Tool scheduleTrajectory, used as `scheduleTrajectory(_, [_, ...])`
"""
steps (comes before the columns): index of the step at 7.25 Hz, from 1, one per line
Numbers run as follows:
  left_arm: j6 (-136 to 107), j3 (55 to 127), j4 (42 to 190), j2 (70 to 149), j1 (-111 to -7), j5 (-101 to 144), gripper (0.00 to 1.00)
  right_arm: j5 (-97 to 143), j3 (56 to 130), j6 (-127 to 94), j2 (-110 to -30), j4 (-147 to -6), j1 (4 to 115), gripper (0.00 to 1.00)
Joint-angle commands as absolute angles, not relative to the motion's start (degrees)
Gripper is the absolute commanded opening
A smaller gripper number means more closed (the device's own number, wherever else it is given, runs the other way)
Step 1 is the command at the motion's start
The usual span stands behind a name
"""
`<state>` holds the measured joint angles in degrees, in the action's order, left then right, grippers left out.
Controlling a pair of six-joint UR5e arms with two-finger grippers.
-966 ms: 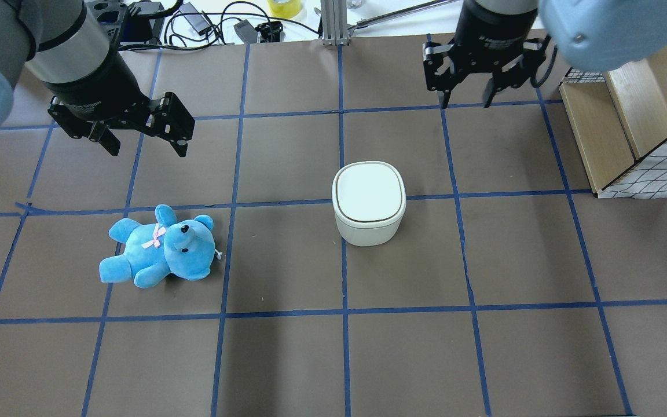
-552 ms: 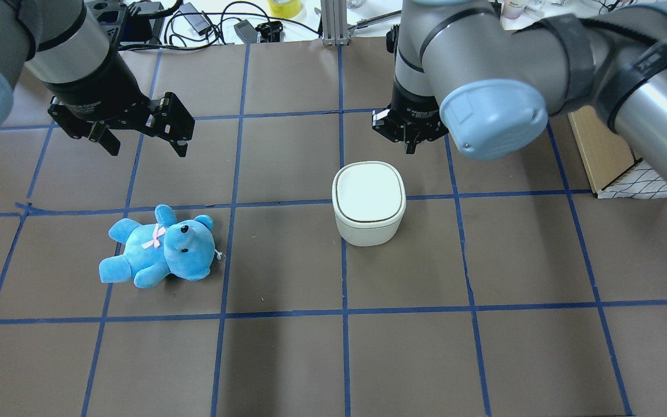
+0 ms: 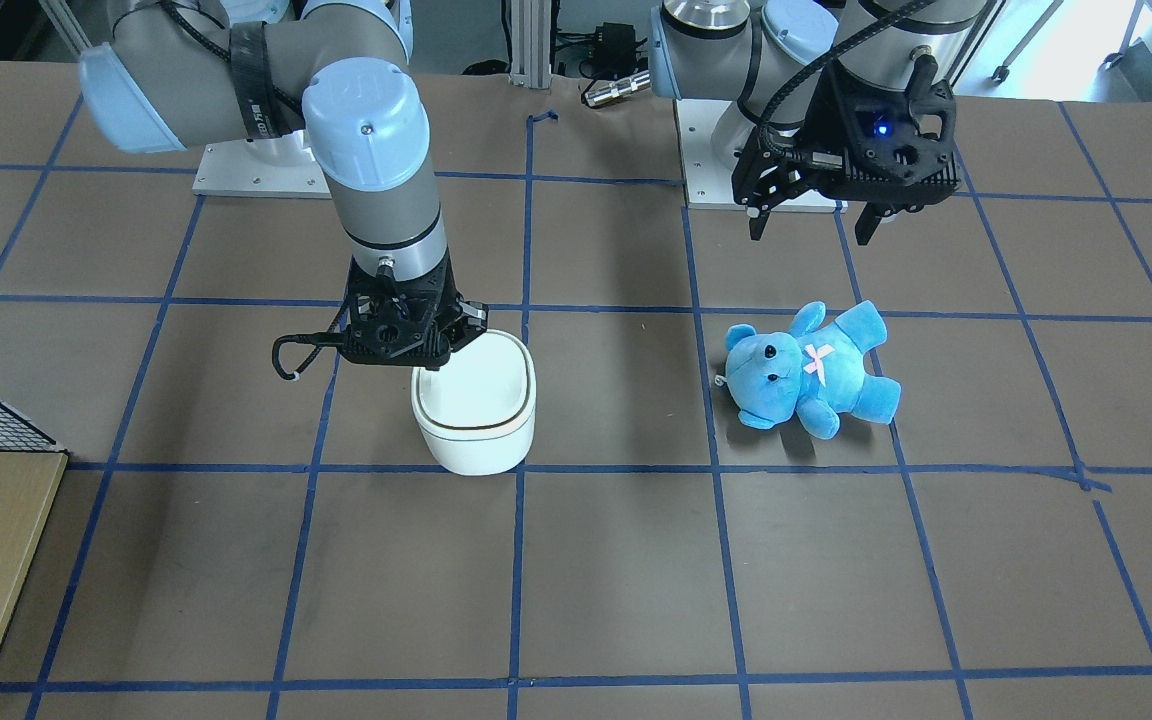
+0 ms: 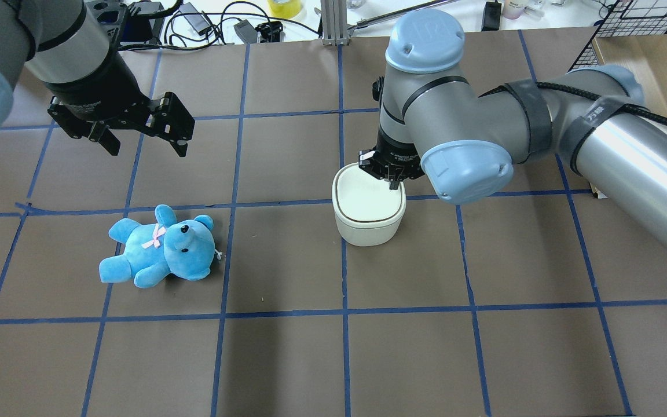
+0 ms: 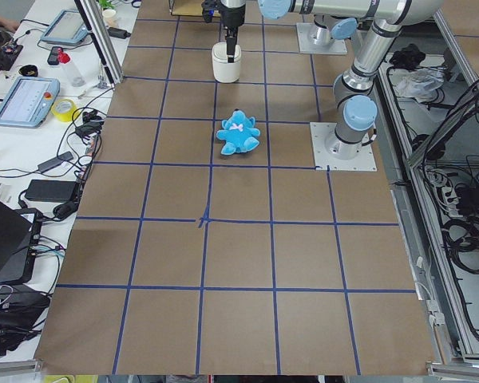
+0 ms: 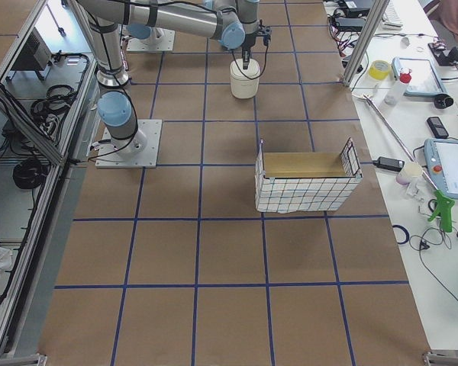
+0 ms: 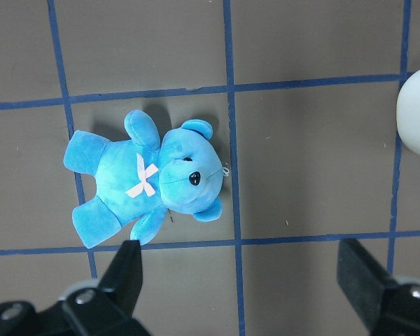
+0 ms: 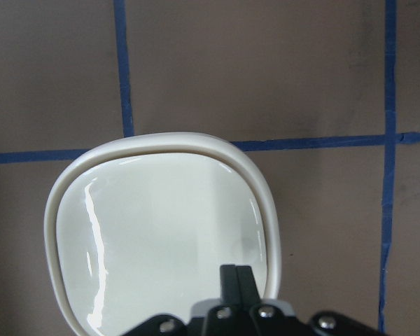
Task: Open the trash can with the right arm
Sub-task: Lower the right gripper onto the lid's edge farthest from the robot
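Observation:
The white trash can (image 4: pixel 368 223) stands mid-table with its lid (image 8: pixel 161 231) lying flat. My right gripper (image 4: pixel 392 178) is shut and empty. Its tips point down on the lid's far right corner. In the right wrist view the joined fingertips (image 8: pixel 235 274) sit over the glossy lid. I cannot tell if they touch it. The front-facing view shows this gripper (image 3: pixel 428 366) at the can's (image 3: pixel 478 425) back edge. My left gripper (image 4: pixel 146 149) is open and empty, hovering above the blue teddy (image 4: pixel 162 246).
The blue teddy (image 3: pixel 806 370) lies on its back left of the can, also in the left wrist view (image 7: pixel 150 178). A wire-and-wood box (image 6: pixel 305 179) stands at the table's right side. Cables (image 4: pixel 206 23) lie beyond the far edge.
My right arm has swung in from the far right and come down to the can's lid. Its gripper went from open to shut. The left arm, the teddy and the can have not moved.

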<state>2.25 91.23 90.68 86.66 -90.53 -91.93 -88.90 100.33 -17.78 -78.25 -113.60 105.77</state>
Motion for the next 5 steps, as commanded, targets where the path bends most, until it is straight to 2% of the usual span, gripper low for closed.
scheduleTrajectory(1, [2.2,91.2,90.7,86.7,-90.5,-91.9,1.0,-88.4,100.5,-18.2,-76.9,-114.8,106.7,0.0])
scheduleTrajectory(5, [2.2,91.2,90.7,86.7,-90.5,-91.9,1.0,-88.4,100.8,-18.2,-75.9,-114.5,106.7,0.0])
